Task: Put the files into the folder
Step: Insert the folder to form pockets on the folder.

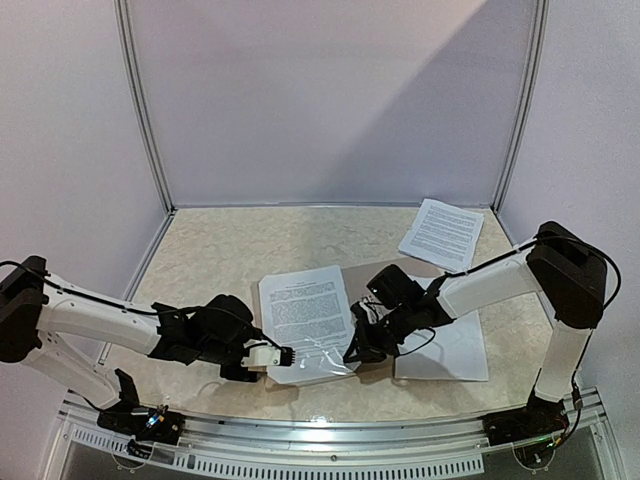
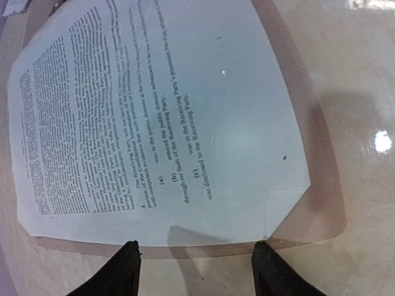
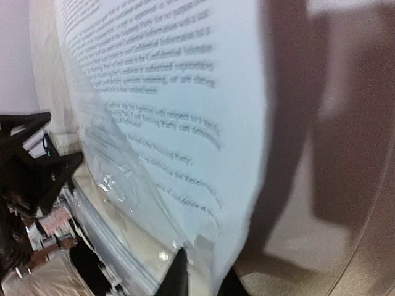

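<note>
**Sheet lying on the folder, both claws at its near edge**

The sheet (image 1: 305,310) is lying mid-tabletop (image 1: 210,250) on the folder (image 1: 362,272). The folder's tan cover is showing past the sheet's right side, and its clear leaf is glinting at the sheet's near end. The sheet's long axis is running near to far, leaning slightly left toward the far end. Its heading is pointing far and its blank foot near.

The left claw (image 1: 286,355) is hanging just off the near-left corner, spread wide and holding nothing, with the sheet lying ahead of it to the far right. The right claw (image 1: 355,352) is sitting at the near-right corner, the closer of the two. Its jaws are standing almost together about the sheet's edge and the clear leaf, but I cannot tell whether they are pinching either.

The coming move is probably hinging on that corner, with the sheet sliding along its long axis under the leaf. A far sheet (image 1: 442,233) is lying apart from the folder, and a right sheet is lying over its open right cover.
</note>
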Robot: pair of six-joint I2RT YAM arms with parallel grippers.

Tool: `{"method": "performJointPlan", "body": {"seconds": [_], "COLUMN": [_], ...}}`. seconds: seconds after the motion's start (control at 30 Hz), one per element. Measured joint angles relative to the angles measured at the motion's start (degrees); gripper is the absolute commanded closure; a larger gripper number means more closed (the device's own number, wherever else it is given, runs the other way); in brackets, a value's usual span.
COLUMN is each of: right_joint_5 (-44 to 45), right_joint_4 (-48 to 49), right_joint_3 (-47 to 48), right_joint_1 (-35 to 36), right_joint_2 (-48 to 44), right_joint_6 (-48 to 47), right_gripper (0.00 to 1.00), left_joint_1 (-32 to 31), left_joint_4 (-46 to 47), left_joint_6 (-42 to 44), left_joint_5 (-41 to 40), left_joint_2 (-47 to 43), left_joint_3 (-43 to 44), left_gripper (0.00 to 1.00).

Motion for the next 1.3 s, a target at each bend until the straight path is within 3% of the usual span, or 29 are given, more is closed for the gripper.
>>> {"method": "performJointPlan", "body": {"seconds": [0.07,0.2,0.47,0.63,0.93,1.3], "right_joint_5": [-0.5,1.7,12.3,17.7,19.3,13.6], "right_joint_4": [-2.7,-11.2,-28.4,-30.3,-24.6,-16.5], "right_joint_3": [1.9,7.5,24.1,33.5,42.9,40.9], "right_joint_1": [-0.1,-0.3,-2.8,-6.0,-11.1,-11.2], "right_joint_2": [0.0,0.4,1.0,4.3,19.3,23.3], "right_joint_6": [-1.5,-5.2,-14.0,-19.1,-23.1,-21.8], "right_gripper": [0.61,0.51,0.42,0.41,0.52,0.87], "left_joint_1": [0.4,2.0,11.8,17.2,19.2,19.6], "left_joint_4": [-0.3,-3.0,-10.0,-9.9,-3.1,4.8], "left_joint_6": [0.3,1.7,6.4,7.9,8.3,9.8], "left_joint_5": [0.0,0.9,1.3,0.1,-2.7,-5.2], "left_joint_2": [-0.3,-1.7,-3.6,0.3,9.6,14.9], "left_joint_3": [0.0,0.0,0.9,4.0,10.1,12.2], "left_gripper": [0.36,0.35,0.35,0.36,0.37,0.38]}}
